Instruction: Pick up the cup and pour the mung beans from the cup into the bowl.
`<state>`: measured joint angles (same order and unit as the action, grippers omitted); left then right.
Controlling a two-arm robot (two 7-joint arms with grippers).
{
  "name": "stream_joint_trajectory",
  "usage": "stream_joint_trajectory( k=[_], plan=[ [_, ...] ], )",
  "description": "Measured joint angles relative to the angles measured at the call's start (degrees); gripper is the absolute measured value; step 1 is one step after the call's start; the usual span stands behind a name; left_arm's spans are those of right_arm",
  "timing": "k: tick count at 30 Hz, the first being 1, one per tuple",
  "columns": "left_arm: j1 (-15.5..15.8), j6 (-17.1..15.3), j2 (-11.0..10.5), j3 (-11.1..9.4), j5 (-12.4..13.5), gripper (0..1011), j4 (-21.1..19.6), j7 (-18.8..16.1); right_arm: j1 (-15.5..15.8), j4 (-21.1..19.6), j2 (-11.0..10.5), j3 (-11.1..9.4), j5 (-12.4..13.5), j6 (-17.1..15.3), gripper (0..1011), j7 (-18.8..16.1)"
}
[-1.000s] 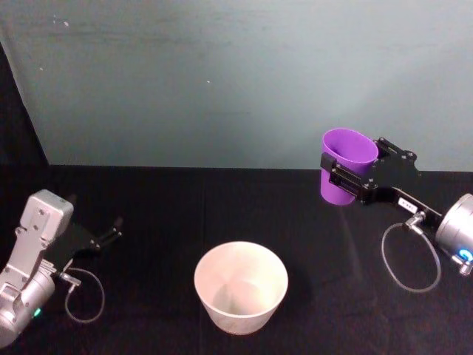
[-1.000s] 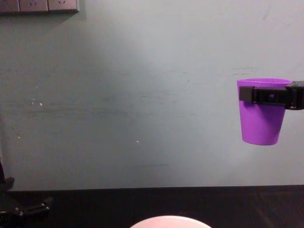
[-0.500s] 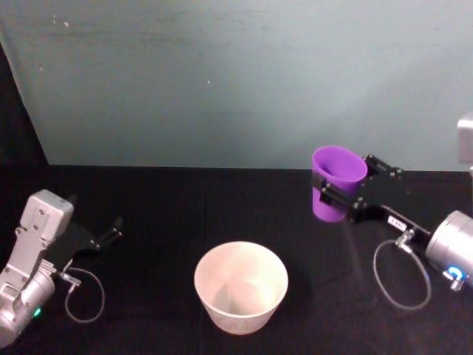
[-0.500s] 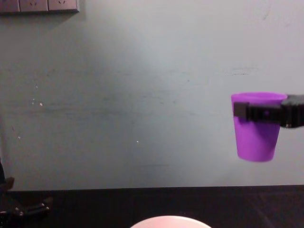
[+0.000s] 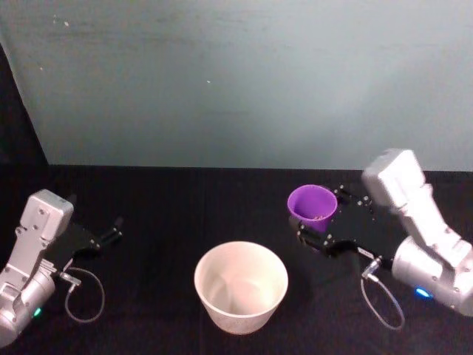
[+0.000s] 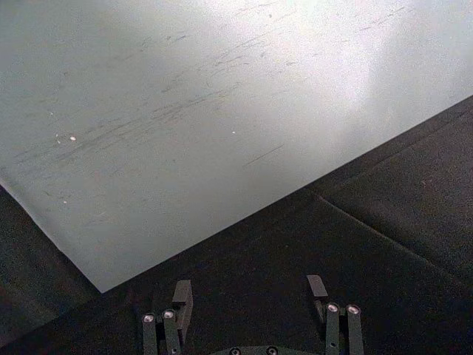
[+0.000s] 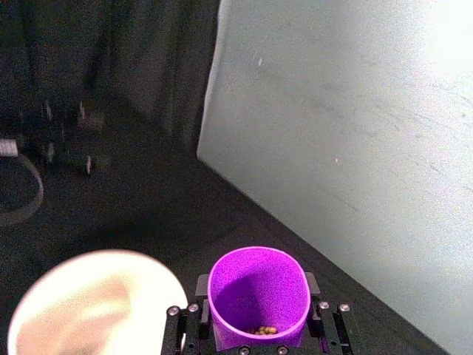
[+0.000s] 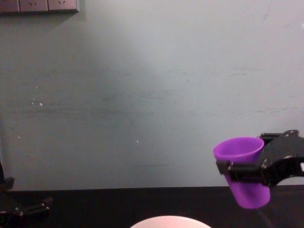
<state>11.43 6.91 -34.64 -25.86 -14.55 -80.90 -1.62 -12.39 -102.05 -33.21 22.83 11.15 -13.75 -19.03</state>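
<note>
Right gripper (image 5: 324,222) clamps the smooth purple cup (image 5: 312,203) by its wall, the cup tilted with its mouth leaning toward the bowl (image 5: 238,319), near its back right rim, not touching. A few mung beans (image 7: 262,330) lie low inside the cup; the bowl's interior looks plain white. Left gripper (image 6: 247,290) sits far left over the black table (image 5: 185,200), fingers spread.
</note>
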Motion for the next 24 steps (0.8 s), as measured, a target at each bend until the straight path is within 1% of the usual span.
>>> stream_joint_trajectory(
  k=[1, 2, 5, 6, 7, 9, 11, 12, 13, 14, 15, 16, 19, 20, 22, 23, 24],
  plan=[
    [0.0, 0.0, 0.0, 0.0, 0.0, 1003, 0.0, 0.0, -0.5, -0.2, -0.3, 0.7, -1.5, -0.7, 723, 0.2],
    [0.0, 0.0, 0.0, 0.0, 0.0, 1003, 0.0, 0.0, -1.3, -0.7, -0.8, 2.3, -4.4, -2.1, 723, 0.4],
    [0.0, 0.0, 0.0, 0.0, 0.0, 1003, 0.0, 0.0, -2.8, -1.4, -1.5, 4.6, -8.5, -4.1, 723, 0.4],
    [0.0, 0.0, 0.0, 0.0, 0.0, 1003, 0.0, 0.0, -3.8, -1.8, -1.9, 6.0, -11.0, -5.3, 723, 0.3],
    [0.0, 0.0, 0.0, 0.0, 0.0, 1003, 0.0, 0.0, -3.8, -1.8, -1.9, 6.0, -11.0, -5.3, 723, 0.3],
    [0.0, 0.0, 0.0, 0.0, 0.0, 1004, 0.0, 0.0, -5.7, -2.5, -2.5, 8.7, -15.5, -7.4, 723, -0.4],
    [0.0, 0.0, 0.0, 0.0, 0.0, 1003, 0.0, 0.0, -6.6, -2.7, -2.8, 9.9, -17.7, -8.4, 723, -0.7],
    [0.0, 0.0, 0.0, 0.0, 0.0, 1003, 0.0, 0.0, -7.5, -3.0, -3.0, 11.2, -19.9, -9.3, 723, -1.2],
    [0.0, 0.0, 0.0, 0.0, 0.0, 1003, 0.0, 0.0, -7.5, -3.0, -3.0, 11.2, -19.9, -9.3, 723, -1.2],
    [0.0, 0.0, 0.0, 0.0, 0.0, 1004, 0.0, 0.0, -8.3, -3.2, -3.2, 12.4, -21.9, -10.1, 723, -1.5],
    [0.0, 0.0, 0.0, 0.0, 0.0, 1003, 0.0, 0.0, -8.6, -3.3, -3.3, 12.9, -22.7, -10.4, 723, -1.8],
    [0.0, 0.0, 0.0, 0.0, 0.0, 1003, 0.0, 0.0, -9.3, -3.5, -3.4, 13.9, -24.7, -11.2, 723, -2.2],
    [0.0, 0.0, 0.0, 0.0, 0.0, 1003, 0.0, 0.0, -10.3, -3.8, -3.7, 15.7, -27.8, -12.2, 723, -2.6],
    [0.0, 0.0, 0.0, 0.0, 0.0, 1003, 0.0, 0.0, -11.0, -4.1, -3.9, 16.8, -30.0, -12.8, 723, -2.8],
    [0.0, 0.0, 0.0, 0.0, 0.0, 1003, 0.0, 0.0, -11.5, -4.3, -4.1, 17.9, -32.0, -13.4, 723, -3.0],
    [0.0, 0.0, 0.0, 0.0, 0.0, 1003, 0.0, 0.0, -12.1, -4.6, -4.2, 18.9, -34.1, -13.8, 723, -3.2],
    [0.0, 0.0, 0.0, 0.0, 0.0, 1003, 0.0, 0.0, -12.3, -4.6, -4.2, 19.4, -34.9, -14.1, 723, -3.3]
  ],
)
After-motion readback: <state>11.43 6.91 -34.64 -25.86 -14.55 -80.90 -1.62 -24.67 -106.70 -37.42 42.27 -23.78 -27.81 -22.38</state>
